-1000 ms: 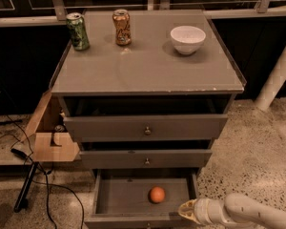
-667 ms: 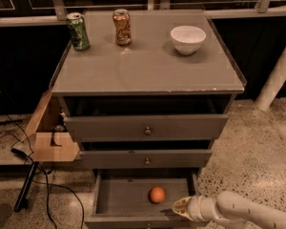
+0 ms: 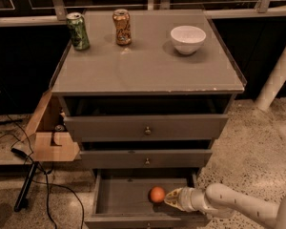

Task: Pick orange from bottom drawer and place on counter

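The orange (image 3: 157,194) lies inside the open bottom drawer (image 3: 119,199), near its right half. My gripper (image 3: 169,197) reaches in from the lower right on a white arm, and its tip is right beside the orange on the orange's right side. The counter (image 3: 148,66) is the grey top of the cabinet above the drawers.
On the counter stand a green can (image 3: 78,30) at the back left, a copper-orange can (image 3: 122,26) beside it and a white bowl (image 3: 188,38) at the back right. An open cardboard box (image 3: 50,132) and cables sit left of the cabinet. A white post (image 3: 279,75) stands at right.
My gripper has moved left inside the bottom drawer, closing in on the orange. The orange has stayed where it was.
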